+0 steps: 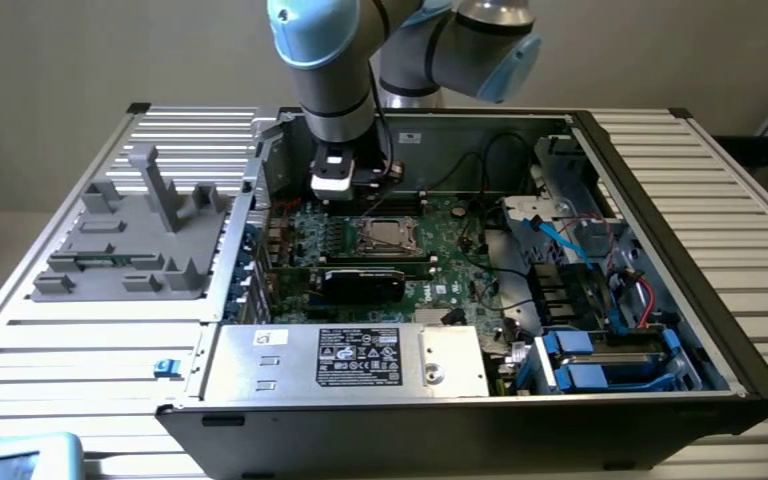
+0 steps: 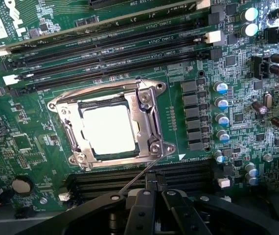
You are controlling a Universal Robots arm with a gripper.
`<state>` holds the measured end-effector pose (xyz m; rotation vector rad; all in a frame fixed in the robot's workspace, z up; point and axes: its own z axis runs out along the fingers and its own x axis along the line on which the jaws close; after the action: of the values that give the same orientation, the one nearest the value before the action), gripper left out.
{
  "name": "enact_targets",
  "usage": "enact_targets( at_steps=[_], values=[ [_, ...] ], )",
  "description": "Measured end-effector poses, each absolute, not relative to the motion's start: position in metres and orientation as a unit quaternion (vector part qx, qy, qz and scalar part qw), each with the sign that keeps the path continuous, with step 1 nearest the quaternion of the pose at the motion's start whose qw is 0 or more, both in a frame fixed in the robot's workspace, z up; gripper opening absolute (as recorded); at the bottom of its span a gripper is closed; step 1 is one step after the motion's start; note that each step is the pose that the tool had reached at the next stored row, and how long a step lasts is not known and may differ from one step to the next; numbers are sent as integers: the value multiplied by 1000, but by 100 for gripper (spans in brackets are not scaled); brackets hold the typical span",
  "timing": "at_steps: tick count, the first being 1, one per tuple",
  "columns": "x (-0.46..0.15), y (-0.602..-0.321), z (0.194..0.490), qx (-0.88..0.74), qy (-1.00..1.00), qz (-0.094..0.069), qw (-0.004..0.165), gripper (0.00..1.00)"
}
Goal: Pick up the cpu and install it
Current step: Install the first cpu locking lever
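You have the cpu (image 2: 107,129) lying flat in the socket on the motherboard (image 2: 27,142), its pale metal top facing up and ringed by the silver socket frame (image 2: 147,105). The socket is near the middle of the board, between two banks of black memory slots (image 2: 105,54). A thin wire lever (image 2: 137,178) slants out from the frame's corner toward the gripper (image 2: 156,185). The gripper hangs just above the board beside the socket, over the farther bank of slots. Its two black fingers are pressed together with nothing between them, and they are not touching the cpu. In the exterior view the arm reaches down into the open computer case (image 1: 651,200), near the case's far wall. The black graphics card (image 1: 364,283) sits on the near side of the socket, and the silver power supply (image 1: 344,360) runs along the case's near edge. A grey fixture (image 1: 131,240) stands on the slatted table (image 1: 77,340), on the exterior view's left.
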<state>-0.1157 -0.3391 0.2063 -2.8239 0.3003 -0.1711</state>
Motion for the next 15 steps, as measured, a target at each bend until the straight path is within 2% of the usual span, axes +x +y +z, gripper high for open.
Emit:
enact_targets(
  at_steps=[15],
  values=[
    [-115, -338, 202, -980, 122, -62, 147, 11]
  ],
)
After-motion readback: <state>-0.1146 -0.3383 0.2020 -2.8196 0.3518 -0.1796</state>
